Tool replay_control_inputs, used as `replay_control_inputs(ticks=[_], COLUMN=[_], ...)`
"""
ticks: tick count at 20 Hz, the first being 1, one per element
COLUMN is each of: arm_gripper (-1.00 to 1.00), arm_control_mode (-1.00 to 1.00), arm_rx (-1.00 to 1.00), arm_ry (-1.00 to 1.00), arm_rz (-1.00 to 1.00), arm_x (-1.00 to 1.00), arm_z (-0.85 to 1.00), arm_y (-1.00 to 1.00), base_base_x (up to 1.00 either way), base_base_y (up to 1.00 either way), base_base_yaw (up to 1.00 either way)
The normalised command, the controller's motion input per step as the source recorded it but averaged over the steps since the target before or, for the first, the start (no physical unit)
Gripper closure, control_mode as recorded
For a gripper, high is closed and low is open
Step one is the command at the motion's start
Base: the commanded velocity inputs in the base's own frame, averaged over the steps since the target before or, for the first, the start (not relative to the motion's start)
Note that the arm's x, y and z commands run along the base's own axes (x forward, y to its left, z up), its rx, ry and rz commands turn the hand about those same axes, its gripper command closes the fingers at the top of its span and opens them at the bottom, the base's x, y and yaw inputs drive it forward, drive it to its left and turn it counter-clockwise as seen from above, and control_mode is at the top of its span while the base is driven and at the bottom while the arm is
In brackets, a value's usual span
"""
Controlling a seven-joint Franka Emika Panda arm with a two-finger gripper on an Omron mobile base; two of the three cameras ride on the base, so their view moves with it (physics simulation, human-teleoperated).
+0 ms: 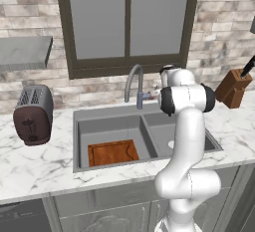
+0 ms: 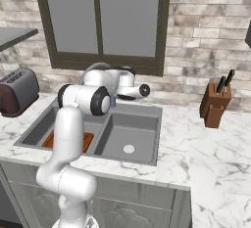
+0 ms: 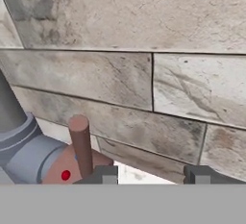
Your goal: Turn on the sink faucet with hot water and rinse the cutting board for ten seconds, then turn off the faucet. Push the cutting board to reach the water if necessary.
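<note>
The sink faucet [image 1: 133,82] arches over the sink [image 1: 149,162] from the back rim. Its small reddish-brown lever [image 3: 80,143] stands up from the base, above a red dot. My gripper [image 3: 153,175] is at the faucet's base, facing the brick wall. It is open and empty, and the lever is just left of its left fingertip [image 3: 106,174]. The cutting board [image 1: 113,152] lies flat in the left basin, partly behind my arm in the right base view [image 2: 87,141]. A thin pale stream of water [image 1: 130,129] drops from the spout toward the board's far right corner.
A dark toaster [image 1: 32,114] stands on the counter left of the sink. A brown knife block [image 1: 233,87] is on the right. The right basin has a round drain [image 2: 129,148]. A window sits above the faucet. My own arm crosses in front of the right basin.
</note>
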Motion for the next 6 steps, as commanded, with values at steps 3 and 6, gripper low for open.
replay_control_inputs(ticks=[3,6], arm_gripper=[-1.00,-1.00], arm_control_mode=[-1.00,-1.00], arm_rx=[-0.02,-0.03], arm_ry=[0.00,0.00], arm_rz=[0.00,0.00], arm_x=[0.19,0.15], arm_z=[0.11,0.08], arm_y=[0.86,0.89], base_base_x=[0.00,0.00], base_base_y=[0.00,0.00], base_base_yaw=[0.00,0.00])
